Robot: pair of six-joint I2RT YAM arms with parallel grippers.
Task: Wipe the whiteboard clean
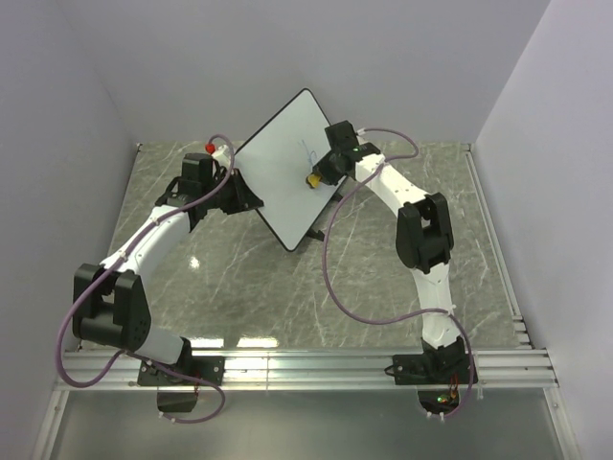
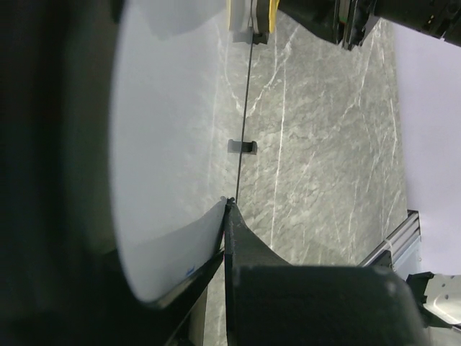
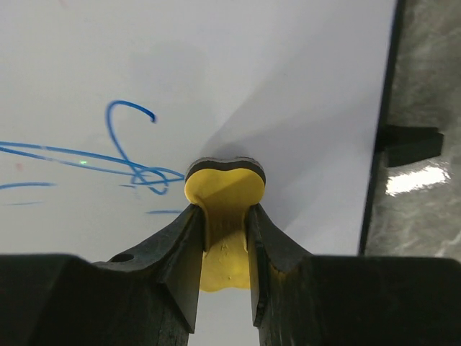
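The whiteboard [image 1: 278, 177] is propped up at a tilt over the marble table, with its black rim and small stand feet showing. My left gripper [image 1: 233, 188] is shut on the board's left edge; in the left wrist view its fingers [image 2: 238, 238] clamp the rim of the white board [image 2: 166, 144]. My right gripper [image 1: 321, 172] is shut on a small yellow eraser block [image 1: 313, 179] and presses it against the board face. In the right wrist view the eraser [image 3: 223, 191] sits between the gripper's [image 3: 225, 231] jaws, just right of blue scribbles [image 3: 122, 162] on the board [image 3: 302, 79].
A grey marble tabletop [image 1: 287, 287] lies under the board. Plain walls close in at the left, back and right. Aluminium rails [image 1: 316, 364] run along the near edge by the arm bases. A black stand foot [image 3: 410, 143] juts from the board's rim.
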